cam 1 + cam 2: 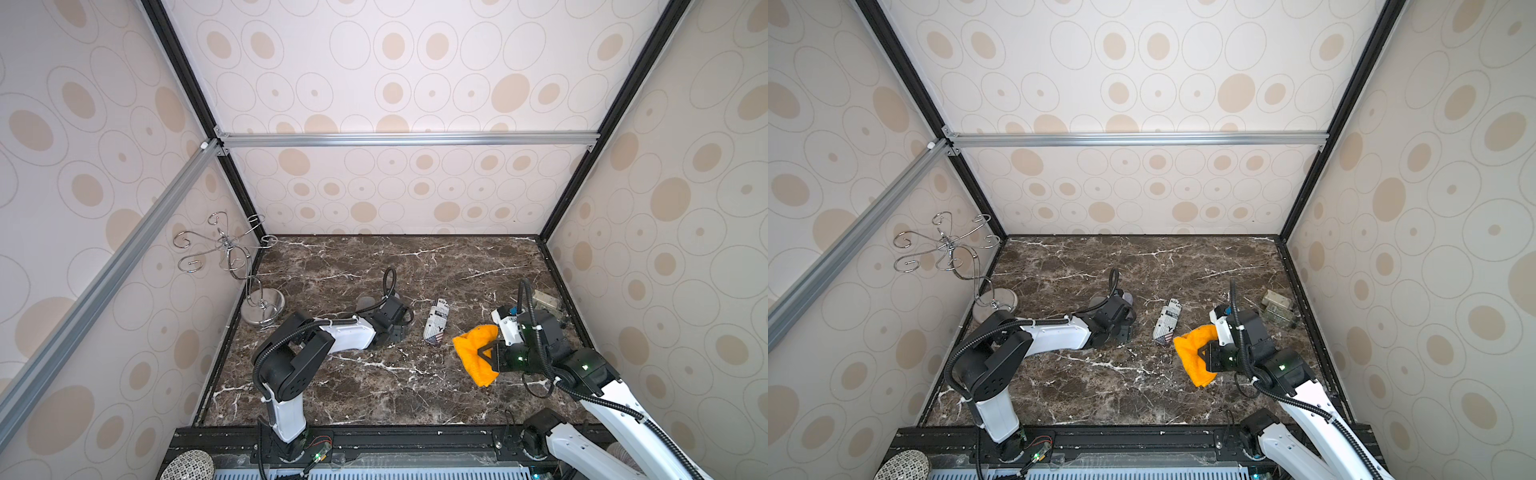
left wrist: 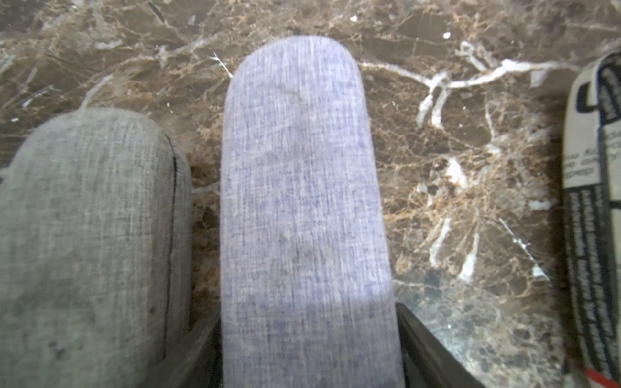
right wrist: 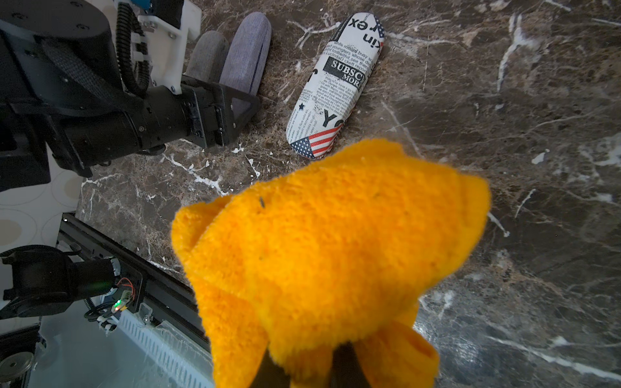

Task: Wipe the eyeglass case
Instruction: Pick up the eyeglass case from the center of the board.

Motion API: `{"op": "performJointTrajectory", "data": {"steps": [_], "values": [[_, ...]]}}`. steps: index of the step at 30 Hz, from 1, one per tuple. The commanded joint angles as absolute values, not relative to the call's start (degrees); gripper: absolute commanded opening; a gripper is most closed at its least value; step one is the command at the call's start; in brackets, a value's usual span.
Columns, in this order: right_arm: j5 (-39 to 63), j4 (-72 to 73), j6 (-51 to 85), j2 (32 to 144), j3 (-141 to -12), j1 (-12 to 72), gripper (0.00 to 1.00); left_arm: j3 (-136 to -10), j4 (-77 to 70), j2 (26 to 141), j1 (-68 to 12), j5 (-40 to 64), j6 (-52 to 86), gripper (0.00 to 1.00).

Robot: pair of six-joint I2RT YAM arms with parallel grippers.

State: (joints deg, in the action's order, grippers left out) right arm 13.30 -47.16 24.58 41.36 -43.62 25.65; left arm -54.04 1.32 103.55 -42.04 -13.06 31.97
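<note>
A lavender fabric eyeglass case (image 2: pixel 302 184) lies on the marble table (image 1: pixel 374 374), with a grey fabric case (image 2: pixel 90 235) close beside it. My left gripper (image 2: pixel 309 319) is shut on the lavender case's near end, one finger against each long side. Both cases also show in the right wrist view, lavender (image 3: pixel 247 50) and grey (image 3: pixel 208 53). A newspaper-print case (image 1: pixel 436 322) with a flag end lies apart, mid-table. My right gripper (image 1: pixel 488 355) is shut on an orange cloth (image 1: pixel 473 349), held just off the print case's flag end (image 3: pixel 312 144). The cloth hides its fingertips.
A chrome hook stand (image 1: pixel 249 266) rises at the back left by the wall. Small greenish boxes (image 1: pixel 1277 309) sit at the right wall behind my right arm. A patterned ball (image 1: pixel 189 465) rests off the table's front left.
</note>
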Motion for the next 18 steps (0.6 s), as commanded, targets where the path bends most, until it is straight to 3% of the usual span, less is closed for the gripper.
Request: {"op": "performJointTrajectory", "data": {"steps": [1,10,18], "values": [[13.53,-47.01,24.79,40.96,-42.57,25.82,0.00,-55.38,0.07,104.72,-41.00,-11.77,32.99,0.74],[11.95,-48.28,25.01,40.73,-42.62,25.76,0.00,-52.88,-1.69,103.39,-40.97,-10.44,32.45,0.62],[11.63,-48.62,23.21,44.48,-46.25,26.31,0.00,-43.80,-4.92,88.63,-43.60,-6.13,21.72,0.62]]}}
